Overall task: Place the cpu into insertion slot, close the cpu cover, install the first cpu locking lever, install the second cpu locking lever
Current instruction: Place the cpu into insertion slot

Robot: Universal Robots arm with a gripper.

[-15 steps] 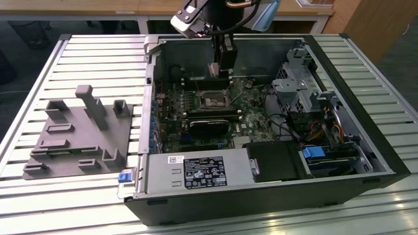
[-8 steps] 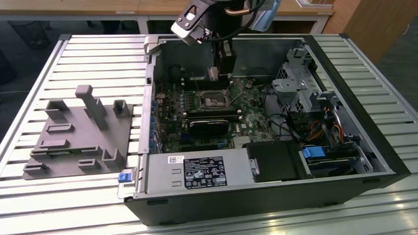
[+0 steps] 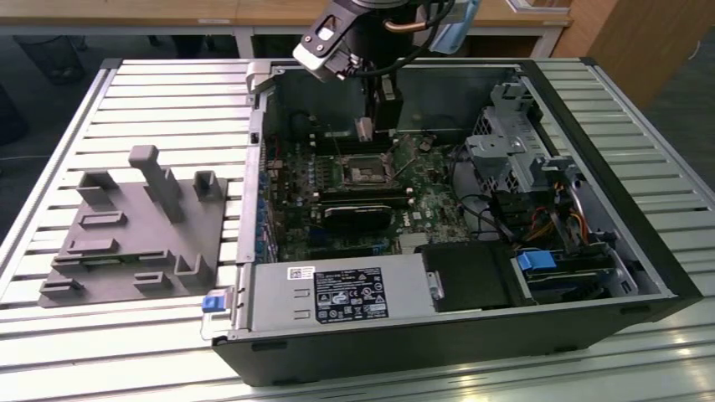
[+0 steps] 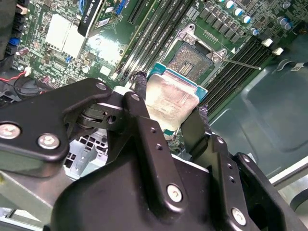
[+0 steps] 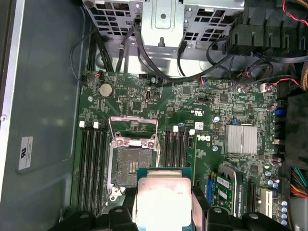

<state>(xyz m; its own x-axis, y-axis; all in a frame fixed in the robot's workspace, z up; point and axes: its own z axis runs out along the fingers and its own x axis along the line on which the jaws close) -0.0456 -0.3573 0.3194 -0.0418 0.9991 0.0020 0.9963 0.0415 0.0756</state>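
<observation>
Gripper (image 4: 169,96) first: its fingers are pinching the cpu (image 5: 162,199) by two opposite edges, silvery top showing. The chip hangs over the motherboard (image 5: 207,110), close to the insertion slot (image 5: 131,166) but apart from it, not seated. Past the chip the slot lies bare, and just beyond it the cpu cover (image 5: 134,117) stands swung open, all inside the open computer case (image 3: 447,343). To my eye the trick is squareness — chip level, edges matched to the socket rim, then straight down with no sliding — and staying off that raised cover.
</observation>
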